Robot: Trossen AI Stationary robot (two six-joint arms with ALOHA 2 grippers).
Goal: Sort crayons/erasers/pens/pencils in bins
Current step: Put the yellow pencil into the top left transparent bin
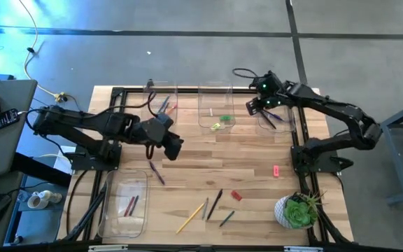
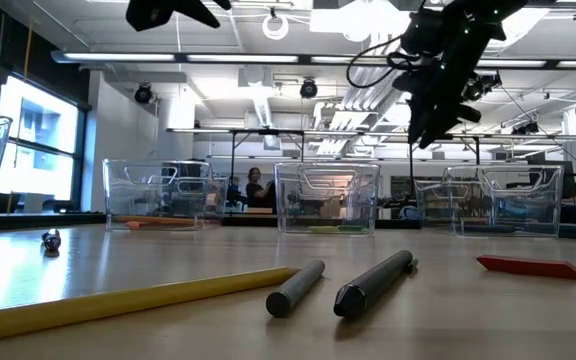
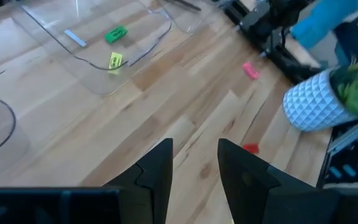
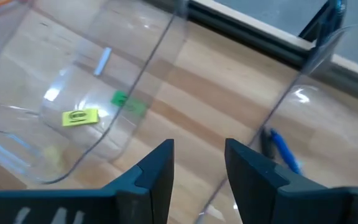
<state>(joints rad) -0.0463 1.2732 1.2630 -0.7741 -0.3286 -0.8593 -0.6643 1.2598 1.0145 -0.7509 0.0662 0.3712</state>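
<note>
Long yellow pencil lies closest. Beyond my right fingers, spread apart and empty, a yellow eraser sits in a clear bin. Left fingers gape too.

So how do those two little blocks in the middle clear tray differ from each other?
The green eraser is a marked block lying further inside the middle bin. The yellow eraser also shows dark markings on its face and lies close to the bin's wall. Both are small chunky blocks, lying apart on the bin's floor.
</note>
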